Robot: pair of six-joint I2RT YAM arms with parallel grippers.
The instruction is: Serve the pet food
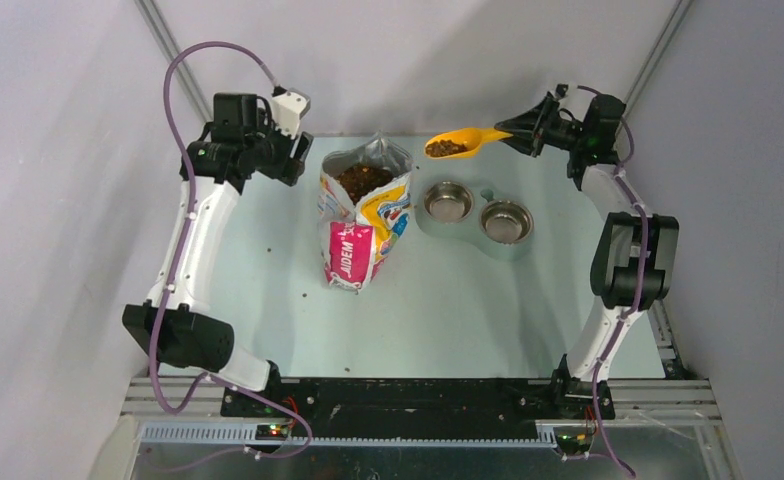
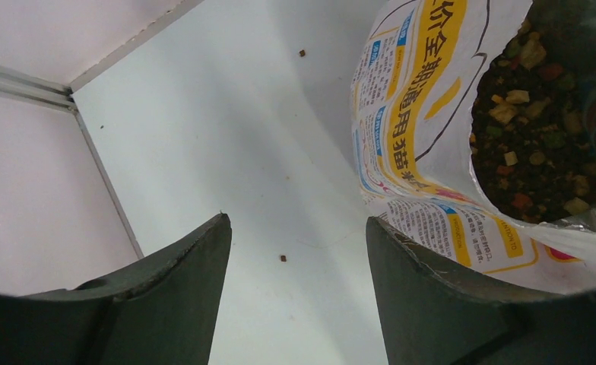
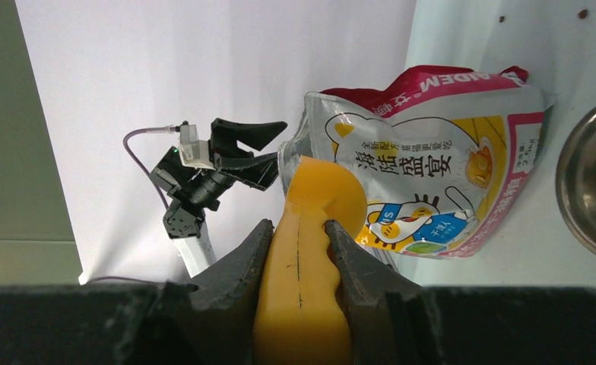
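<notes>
Counts: two arms, two pincers, one bag (image 1: pixel 363 235), one yellow scoop (image 1: pixel 463 142), two steel bowls (image 1: pixel 449 202) side by side in one pale tray (image 1: pixel 473 240). At least three loose pellets (image 1: pixel 271 244) lay on the surface (image 1: pixel 448 310).

Containers:
- The bag stood upright with its top open and held pet food (image 1: pixel 361 180): dark brown bits mixed with tan, red and green ones.
- The scoop carried a small heap of the same food. It was in the air behind the left bowl, between the bag mouth and the tray.
- Both bowls showed bare metal bottoms.

Pincers:
- The right pincer (image 3: pixel 296 228) was clamped on the scoop handle, one finger on each side.
- The left pincer (image 2: pixel 296 220) was spread wide with nothing between its fingers, just beside the bag on its left. I couldn't tell whether it touched the bag.

Hidden or unclear:
- The right wrist view showed only the scoop's underside, so its load was hidden there. It also caught just one bowl, cut off at the right edge.
- The left wrist view cut off the bag at the right and top.
- The bag's print was only partly readable.
</notes>
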